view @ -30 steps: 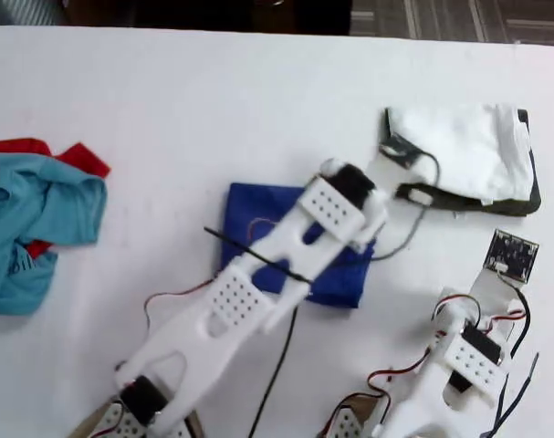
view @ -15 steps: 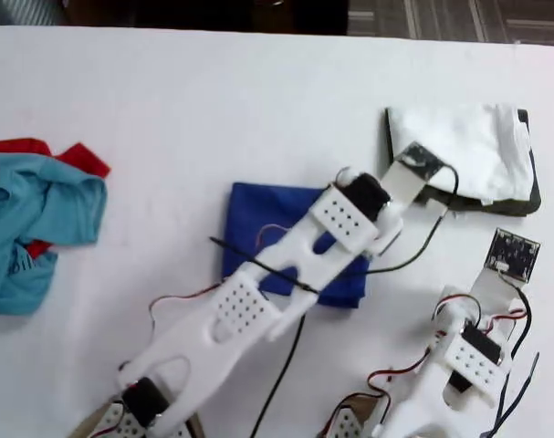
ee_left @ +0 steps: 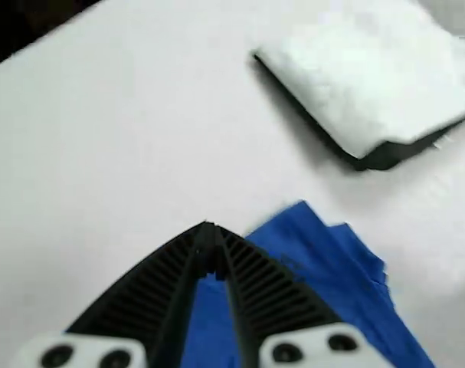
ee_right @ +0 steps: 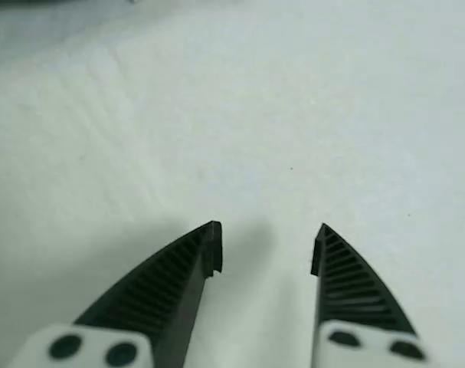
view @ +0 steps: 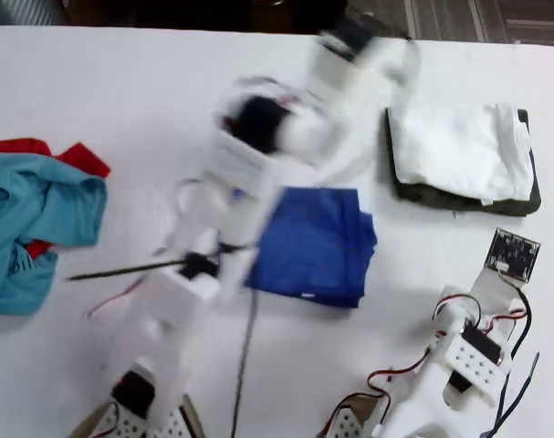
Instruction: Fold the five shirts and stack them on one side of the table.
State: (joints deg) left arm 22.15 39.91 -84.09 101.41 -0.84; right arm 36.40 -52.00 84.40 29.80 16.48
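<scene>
A folded blue shirt (view: 318, 242) lies at the table's middle. At the right, a folded white shirt (view: 459, 146) rests on a folded dark shirt (view: 523, 203). A crumpled teal shirt (view: 35, 224) and a red shirt (view: 76, 155) lie together at the left edge. My left arm (view: 258, 137) is raised and blurred above the blue shirt's far-left side. Its gripper (ee_left: 209, 234) is shut and empty, hanging over the blue shirt (ee_left: 332, 284), with the white shirt (ee_left: 370, 69) and dark shirt (ee_left: 385, 157) beyond. My right gripper (ee_right: 266, 249) stands open over bare table.
The right arm (view: 473, 360) rests at the front right corner, with loose cables beside it. The white table (view: 149, 82) is clear of clothes along the back and between the teal pile and the blue shirt.
The left arm has lifted away from the stack's near edge and swung up and to the left, uncovering the blue shirt. The right arm has not moved.
</scene>
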